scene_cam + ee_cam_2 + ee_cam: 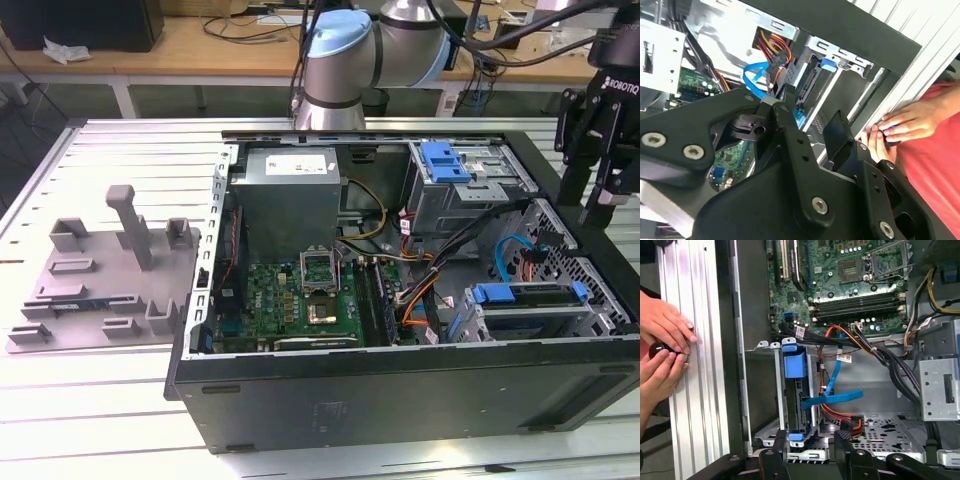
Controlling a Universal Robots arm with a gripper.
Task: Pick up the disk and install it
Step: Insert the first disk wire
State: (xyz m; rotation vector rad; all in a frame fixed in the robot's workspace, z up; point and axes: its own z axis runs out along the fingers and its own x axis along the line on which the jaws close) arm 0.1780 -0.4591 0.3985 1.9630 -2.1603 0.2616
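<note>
At about four o'clock from the green motherboard (320, 290) in the exterior view, the disk (530, 318) — a flat silver-metal hard drive in a bright blue plastic carrier frame — sits in the grey sheet-metal drive cage (605, 300) of the open black computer case (400, 400). In the second wrist view the black two-finger claw (811, 104) hangs near that cage, apart from the disk, its fingers spread with nothing between them. The drive is likely stiff and dense for its size, with smooth metal faces that could slip and insides that would not forgive a knock. The firm long side edges look like the best place to take hold. The springy blue frame and the connector end, where a blue flat cable (832, 397) loops close by, look worse. The case lies on a ribbed aluminium table (130, 150), which gives a level but ridged bed. A grey moulded fixture plate (100, 270) rests at nine o'clock from the case. A person's hands (662, 340) lie on the table just beside the case wall — close to the working corner. Wooden benches (200, 45) strung with cables run across at twelve o'clock.
</note>
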